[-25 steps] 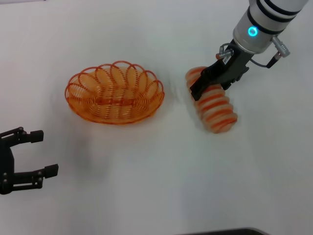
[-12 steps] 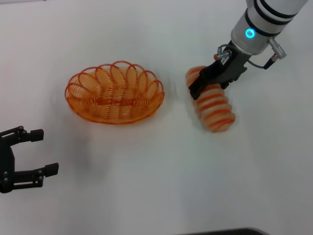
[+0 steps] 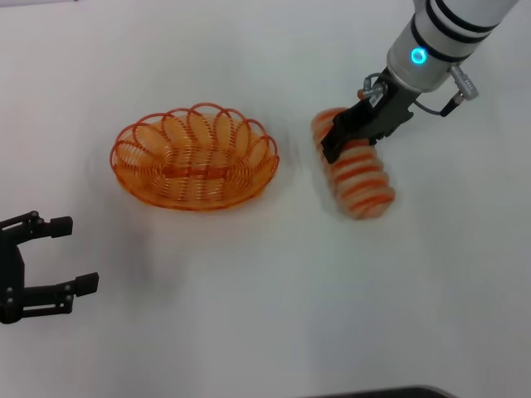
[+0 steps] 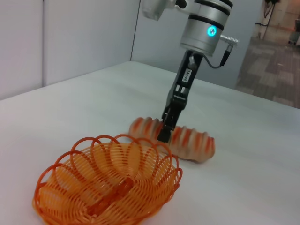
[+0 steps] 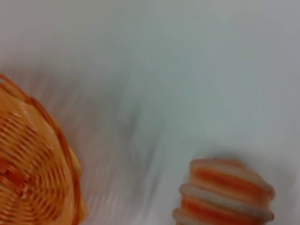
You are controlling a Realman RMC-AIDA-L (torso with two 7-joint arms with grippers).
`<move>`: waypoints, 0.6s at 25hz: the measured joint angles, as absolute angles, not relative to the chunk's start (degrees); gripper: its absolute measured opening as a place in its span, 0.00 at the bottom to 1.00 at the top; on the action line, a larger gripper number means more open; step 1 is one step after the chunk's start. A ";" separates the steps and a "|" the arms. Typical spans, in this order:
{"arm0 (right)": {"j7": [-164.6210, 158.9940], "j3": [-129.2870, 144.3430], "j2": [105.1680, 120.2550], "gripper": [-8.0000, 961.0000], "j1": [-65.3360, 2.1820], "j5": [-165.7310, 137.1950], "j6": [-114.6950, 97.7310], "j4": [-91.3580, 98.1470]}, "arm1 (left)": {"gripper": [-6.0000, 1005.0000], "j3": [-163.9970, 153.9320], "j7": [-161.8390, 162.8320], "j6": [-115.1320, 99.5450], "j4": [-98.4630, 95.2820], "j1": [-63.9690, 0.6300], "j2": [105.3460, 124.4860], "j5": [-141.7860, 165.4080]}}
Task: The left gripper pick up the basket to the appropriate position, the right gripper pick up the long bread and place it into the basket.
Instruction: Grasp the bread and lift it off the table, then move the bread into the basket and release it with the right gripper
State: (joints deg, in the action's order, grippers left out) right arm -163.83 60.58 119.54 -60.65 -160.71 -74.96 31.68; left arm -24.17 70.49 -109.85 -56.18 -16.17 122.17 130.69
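The orange wire basket (image 3: 249, 184) stands empty on the white table, left of centre. The striped long bread (image 3: 362, 178) lies to its right, held near its far end by my right gripper (image 3: 335, 146), which is shut on it, low over the table. The left wrist view shows the right gripper (image 4: 167, 130) clamped on the bread (image 4: 193, 141) just behind the basket (image 4: 172, 174). The right wrist view shows the basket's edge (image 5: 62, 140) and one end of the bread (image 5: 227, 194). My left gripper (image 3: 75, 255) is open and empty at the table's near left, apart from the basket.
The white table (image 3: 249, 298) spreads bare around the basket and bread. A dark edge (image 3: 382, 392) shows at the bottom of the head view. Grey wall panels (image 4: 70, 37) stand behind the table in the left wrist view.
My right gripper has shifted slightly left and away with the bread, which moved along with it. The basket and my left gripper have stayed in place.
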 joint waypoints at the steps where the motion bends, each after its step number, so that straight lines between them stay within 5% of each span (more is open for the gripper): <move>1: -163.86 60.22 119.54 0.74 -60.51 -160.67 -75.02 32.22 | 0.88 -24.17 70.49 -109.85 -56.17 -16.15 122.17 130.69; 15: -149.94 58.37 119.58 0.61 -59.75 -154.38 -75.31 47.17 | 0.88 -24.17 70.64 -109.86 -56.09 -15.85 122.25 130.69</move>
